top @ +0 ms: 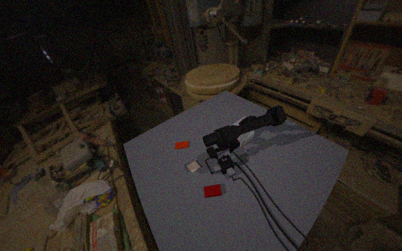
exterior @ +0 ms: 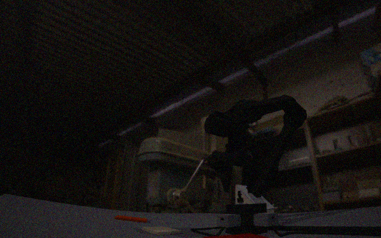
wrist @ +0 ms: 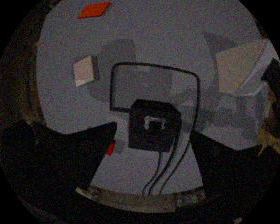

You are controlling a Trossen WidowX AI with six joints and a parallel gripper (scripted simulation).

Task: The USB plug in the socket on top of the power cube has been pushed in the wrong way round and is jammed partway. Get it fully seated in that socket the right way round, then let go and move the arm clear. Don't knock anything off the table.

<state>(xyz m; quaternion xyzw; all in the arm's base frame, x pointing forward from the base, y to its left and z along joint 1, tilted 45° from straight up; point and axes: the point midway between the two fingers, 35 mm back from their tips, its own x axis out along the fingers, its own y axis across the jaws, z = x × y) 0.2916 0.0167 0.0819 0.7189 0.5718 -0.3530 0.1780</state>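
The black power cube (top: 226, 165) (exterior: 248, 218) (wrist: 141, 139) stands on the table with cables running from it. In the wrist view a small dark shape, which looks like the USB plug (wrist: 154, 127), sits on its top inside a pale U-shaped outline. Its orientation and depth are too dark to tell. My gripper (top: 223, 151) (wrist: 155, 131) is open and empty. In the wrist view its fingers are on either side of the cube's top, and in the top view it hangs above the cube. Its fingers are hard to make out in the exterior view.
An orange block (top: 182, 145) (exterior: 131, 218) (wrist: 94, 10), a cream block (top: 193, 166) (exterior: 160, 230) (wrist: 84, 71) and a red block (top: 213, 190) (wrist: 110, 148) lie around the cube. A black cable loop (wrist: 156, 65) stands out beside it; cables (top: 260, 193) trail to the table edge.
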